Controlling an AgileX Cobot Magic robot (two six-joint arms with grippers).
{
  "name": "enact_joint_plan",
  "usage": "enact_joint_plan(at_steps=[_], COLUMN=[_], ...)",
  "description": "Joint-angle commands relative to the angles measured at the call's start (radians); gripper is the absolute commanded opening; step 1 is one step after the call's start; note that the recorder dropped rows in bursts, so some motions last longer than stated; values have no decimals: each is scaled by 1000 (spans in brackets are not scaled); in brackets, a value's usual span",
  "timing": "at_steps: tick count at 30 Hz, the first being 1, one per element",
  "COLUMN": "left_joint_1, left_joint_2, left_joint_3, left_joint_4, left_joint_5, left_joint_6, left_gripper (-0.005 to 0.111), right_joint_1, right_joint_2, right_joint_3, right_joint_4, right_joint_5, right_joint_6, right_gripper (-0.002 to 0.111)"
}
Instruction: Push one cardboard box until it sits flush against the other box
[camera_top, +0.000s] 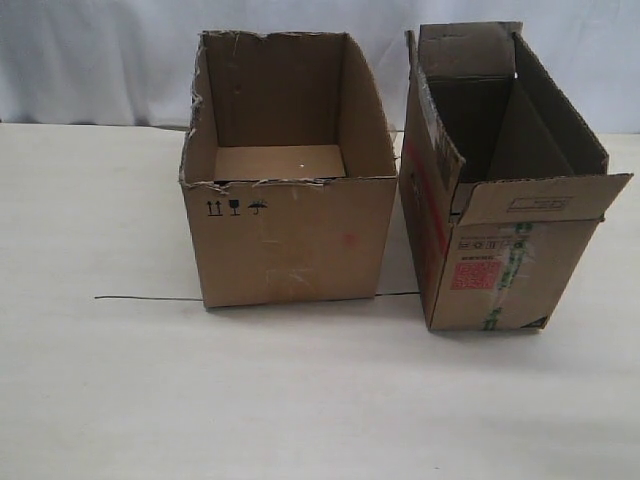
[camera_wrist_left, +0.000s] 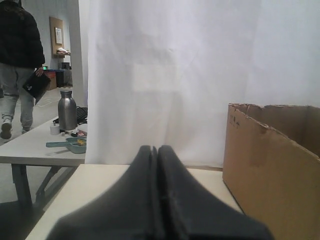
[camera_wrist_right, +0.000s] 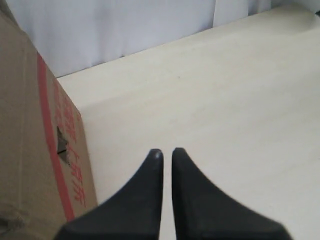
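Note:
The cardboard box (camera_top: 500, 250), narrow with top flaps and a red square label, stands on the right of the table. The other box (camera_top: 290, 235), wider with a ragged torn rim, stands to its left, and a narrow gap separates them. Neither gripper shows in the exterior view. In the left wrist view my left gripper (camera_wrist_left: 155, 148) is shut and empty, with the other box (camera_wrist_left: 272, 170) off to one side, apart from it. My right gripper (camera_wrist_right: 167, 151) is shut with only a sliver between the tips, holding nothing, beside the red-printed side of the cardboard box (camera_wrist_right: 35, 150).
A thin dark line (camera_top: 150, 298) runs across the pale tabletop (camera_top: 300, 400) under the boxes. A white curtain (camera_top: 100, 60) hangs behind. The left wrist view shows another table with a metal bottle (camera_wrist_left: 67, 110) and a person (camera_wrist_left: 20, 60) beyond.

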Motion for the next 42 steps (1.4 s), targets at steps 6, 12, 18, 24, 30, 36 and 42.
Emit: enact_joint_plan(at_steps=[6,12,18,24,30,36,42], left_joint_1=[-7,-7,-7,-7,-7,-7,-7], left_joint_2=[-4,-4,-4,-4,-4,-4,-4], left_joint_3=[3,3,3,3,3,3,3], left_joint_4=[1,1,1,1,1,1,1], left_joint_5=[-5,-5,-5,-5,-5,-5,-5], left_joint_6=[-2,-2,-2,-2,-2,-2,-2], left_gripper=[0,0,0,0,0,0,0], right_joint_1=[-176,-176,-176,-181,-181,-181,-248], right_joint_2=[441,709,837,896,877,856,834], right_joint_3=[-227,-387,-463,-512,-545,-539,-498], right_joint_4=[0,-39,-267,-738,-836,-837,-228], right_joint_5=[-210,-305,-385,-388,-384,-377,-398], right_joint_6=[145,166,224,703,745,745,218], right_gripper=[5,5,5,5,5,5,5])
